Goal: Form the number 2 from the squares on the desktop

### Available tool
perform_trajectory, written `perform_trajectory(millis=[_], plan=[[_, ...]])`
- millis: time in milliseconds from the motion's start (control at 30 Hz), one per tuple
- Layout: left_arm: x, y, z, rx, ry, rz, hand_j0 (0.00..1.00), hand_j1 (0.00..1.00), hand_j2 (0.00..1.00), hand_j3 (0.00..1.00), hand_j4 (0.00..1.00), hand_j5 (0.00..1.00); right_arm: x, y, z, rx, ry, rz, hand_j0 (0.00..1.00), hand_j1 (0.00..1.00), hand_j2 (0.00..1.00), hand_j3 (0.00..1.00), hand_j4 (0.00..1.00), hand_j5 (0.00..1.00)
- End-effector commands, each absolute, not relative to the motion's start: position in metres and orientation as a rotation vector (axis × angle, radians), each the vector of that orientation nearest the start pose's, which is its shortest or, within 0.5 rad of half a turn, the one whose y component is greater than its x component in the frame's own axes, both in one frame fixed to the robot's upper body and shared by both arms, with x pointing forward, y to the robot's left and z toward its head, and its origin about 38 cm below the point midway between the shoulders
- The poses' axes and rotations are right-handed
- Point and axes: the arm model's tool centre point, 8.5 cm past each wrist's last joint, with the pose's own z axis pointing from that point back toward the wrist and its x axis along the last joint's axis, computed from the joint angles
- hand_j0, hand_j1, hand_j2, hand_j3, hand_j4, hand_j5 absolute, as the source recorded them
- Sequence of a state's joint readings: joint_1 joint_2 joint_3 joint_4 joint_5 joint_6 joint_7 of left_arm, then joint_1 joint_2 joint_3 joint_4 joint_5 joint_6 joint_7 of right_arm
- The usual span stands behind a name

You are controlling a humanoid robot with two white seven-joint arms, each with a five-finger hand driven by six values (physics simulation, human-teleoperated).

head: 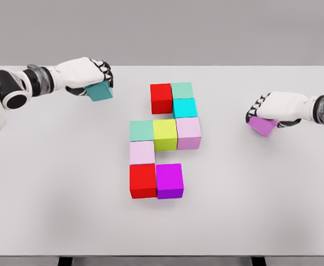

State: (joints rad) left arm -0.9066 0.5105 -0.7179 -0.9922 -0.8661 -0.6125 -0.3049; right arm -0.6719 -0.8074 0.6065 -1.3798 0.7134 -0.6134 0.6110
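Several coloured cubes sit joined at the table's centre. A red cube (161,98) and a mint cube (182,90) form the top row, with a cyan cube (185,108) below the mint one. The middle row holds a green cube (142,131), a yellow-green cube (165,134) and a pale pink cube (188,133). Under the green one lies a light pink cube (142,152), then a red cube (143,180) beside a purple cube (170,180). My left hand (95,77) is shut on a teal cube (100,91) at the far left. My right hand (268,110) is shut on a violet cube (262,126).
The white table (67,210) spans the view, its front edge near the bottom. Both held cubes are well apart from the central group.
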Motion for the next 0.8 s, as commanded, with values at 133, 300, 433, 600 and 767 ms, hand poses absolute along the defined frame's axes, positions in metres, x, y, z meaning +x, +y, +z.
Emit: perform_trajectory(millis=[133,300,433,600,767], plan=[[0.531,0.230,0.195,0.683,-1.330,-2.194,0.68,0.68,0.68,0.68,0.68,0.68,0.433,-0.320,0.216,-0.656,-1.050,2.382,0.60,0.60,0.60,0.60,0.60,0.60],[0.530,0.220,0.196,0.672,-1.353,-2.204,0.68,0.68,0.68,0.68,0.68,0.68,0.417,-0.317,0.217,-0.650,-1.048,2.434,0.60,0.60,0.60,0.60,0.60,0.60],[0.528,0.210,0.195,0.656,-1.369,-2.220,0.68,0.68,0.68,0.68,0.68,0.68,0.400,-0.312,0.220,-0.650,-1.063,2.472,0.60,0.60,0.60,0.60,0.60,0.60],[0.523,0.198,0.198,0.649,-1.406,-2.242,0.68,0.68,0.68,0.68,0.68,0.68,0.379,-0.310,0.223,-0.646,-1.081,2.508,0.60,0.60,0.60,0.60,0.60,0.60],[0.520,0.191,0.204,0.651,-1.438,-2.253,0.69,0.69,0.69,0.69,0.69,0.69,0.374,-0.305,0.219,-0.598,-1.111,2.500,0.60,0.60,0.60,0.60,0.60,0.60]])
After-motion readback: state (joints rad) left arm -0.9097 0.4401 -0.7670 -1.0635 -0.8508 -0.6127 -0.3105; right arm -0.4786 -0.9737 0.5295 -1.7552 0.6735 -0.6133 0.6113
